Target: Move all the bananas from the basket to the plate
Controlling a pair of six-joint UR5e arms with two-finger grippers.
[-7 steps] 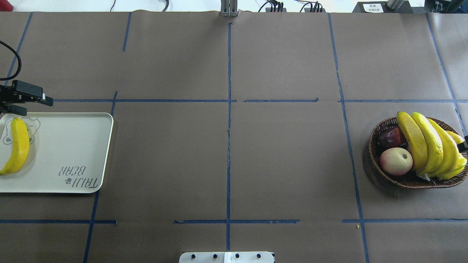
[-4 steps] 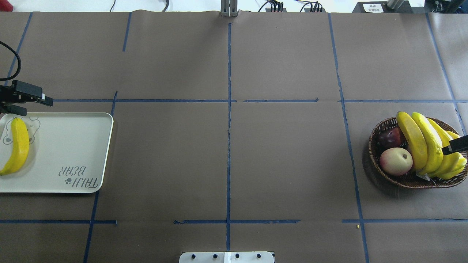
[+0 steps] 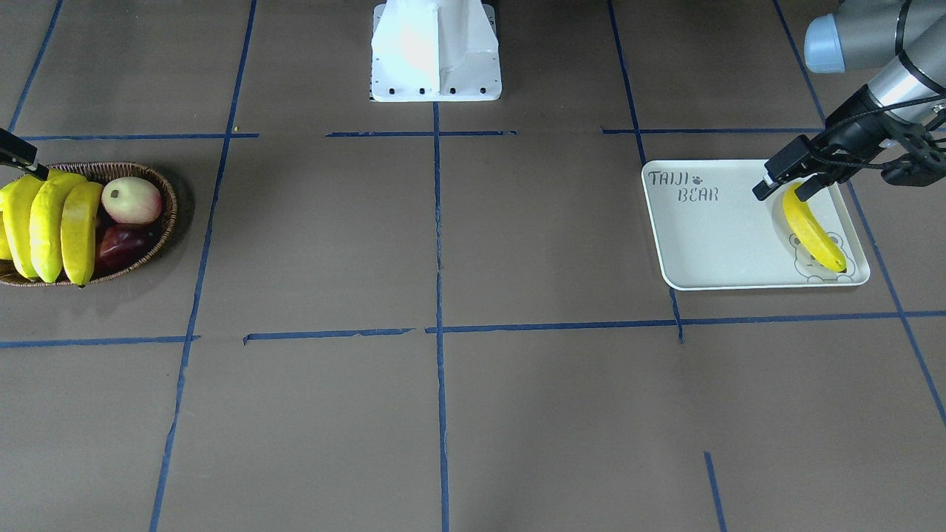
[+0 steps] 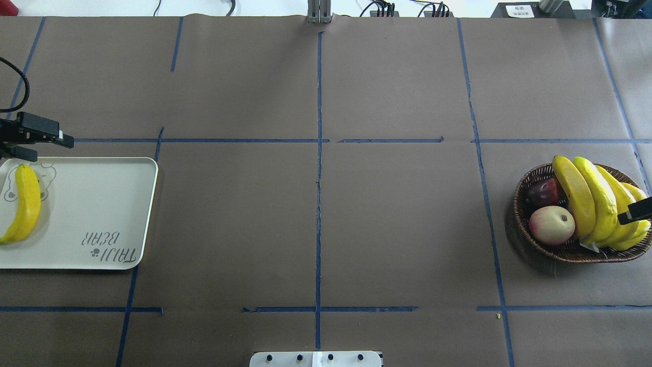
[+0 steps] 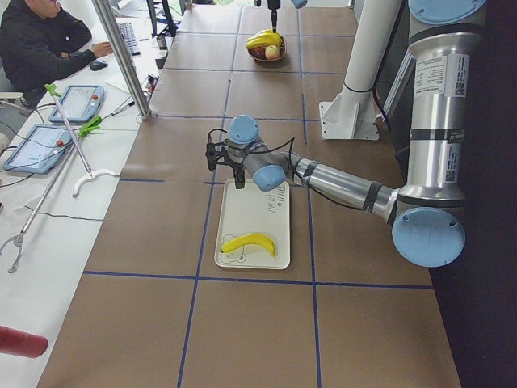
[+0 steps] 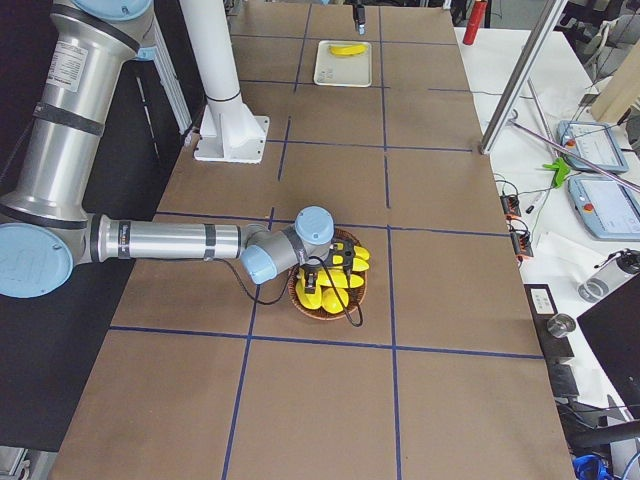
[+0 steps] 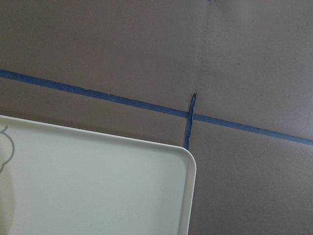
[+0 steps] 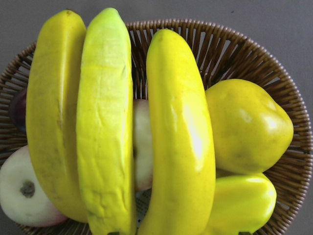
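Hovering over the basket (image 4: 560,253) at the worktop's (image 4: 397,229) right end, the right jaws are open. Three bananas (image 4: 593,199) are laid side by side across the basket, propped on an apple (image 4: 551,224), a dark red fruit (image 4: 544,191) and two stubby yellow fruits (image 8: 247,127). The fourth banana (image 4: 23,204) is already set on the plate (image 4: 102,204), along its outer side. The left jaws are held apart and empty near the plate's far edge.

Several faults can be foreseen. Since the bananas touch one another, a neighbour could be pinched with the chosen one, or dragged up and dropped on the worktop. A grip taken off-centre on the smooth, rounded skin could let a banana swing or slip out. Because the pile rests on loose round fruit, a push from above could roll the apple or shove the basket sideways. A yellow fruit, close in colour and just beside the outermost banana, could be taken by mistake. Basket and plate lie well apart, so a hand-over may be needed, and a banana could be released before it is gripped.
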